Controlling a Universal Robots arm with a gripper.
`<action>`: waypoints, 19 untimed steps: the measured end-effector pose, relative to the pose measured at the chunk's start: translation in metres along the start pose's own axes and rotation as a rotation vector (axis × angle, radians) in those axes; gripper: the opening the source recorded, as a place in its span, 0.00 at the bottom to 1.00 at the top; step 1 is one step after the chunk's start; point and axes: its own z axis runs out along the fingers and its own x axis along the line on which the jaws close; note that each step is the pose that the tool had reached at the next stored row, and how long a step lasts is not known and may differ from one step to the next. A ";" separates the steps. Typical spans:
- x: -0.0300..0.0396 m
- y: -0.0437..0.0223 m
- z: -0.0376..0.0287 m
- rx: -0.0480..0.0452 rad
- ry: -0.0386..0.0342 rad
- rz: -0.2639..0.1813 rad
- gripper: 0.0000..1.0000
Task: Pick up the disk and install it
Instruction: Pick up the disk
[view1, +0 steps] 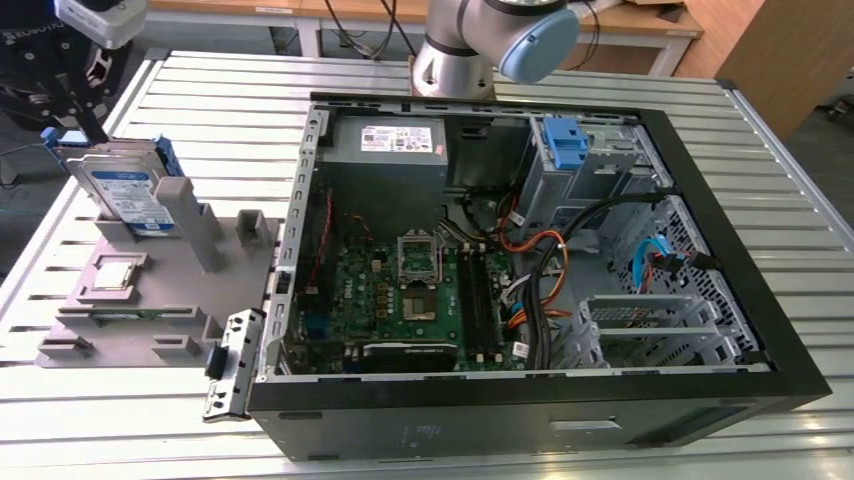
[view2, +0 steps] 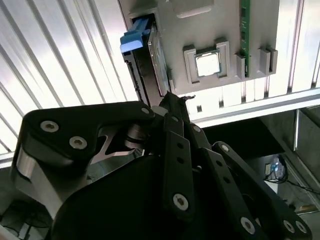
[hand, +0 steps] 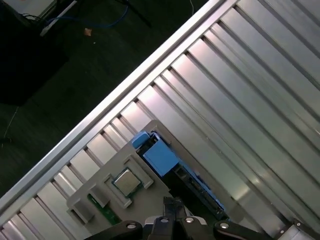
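Observation:
The disk (view1: 128, 192) stands on edge in a slot of a grey holder block (view1: 127, 300) on the slatted table, at the exterior view's left. Its label faces forward and a blue carrier frame (view1: 167, 155) shows behind it. My gripper (view1: 86, 134) hangs just above the disk's upper far corner. In the second wrist view the disk (view2: 151, 59) is seen edge-on with its blue tab (view2: 135, 39), and my gripper (view2: 173, 98) sits over one end of it. The first wrist view shows the disk (hand: 194, 187) right beside my gripper (hand: 172, 203). The fingertips look pressed together with nothing between them.
An open computer case (view1: 534, 395) lies in the middle of the table. Inside are a grey box with a white label (view1: 400, 140), the motherboard (view1: 400, 300), cables and a drive bay holding a blue part (view1: 566, 140). The holder block also carries a chip (view1: 115, 272). The arm's base (view1: 461, 60) stands behind the case.

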 end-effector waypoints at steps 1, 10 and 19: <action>0.0000 0.0000 0.0001 0.0005 0.0007 -0.018 0.11; 0.0000 0.0000 0.0010 0.0052 0.0087 -0.198 0.11; -0.0001 -0.0001 0.0024 0.0019 0.0040 -0.320 0.11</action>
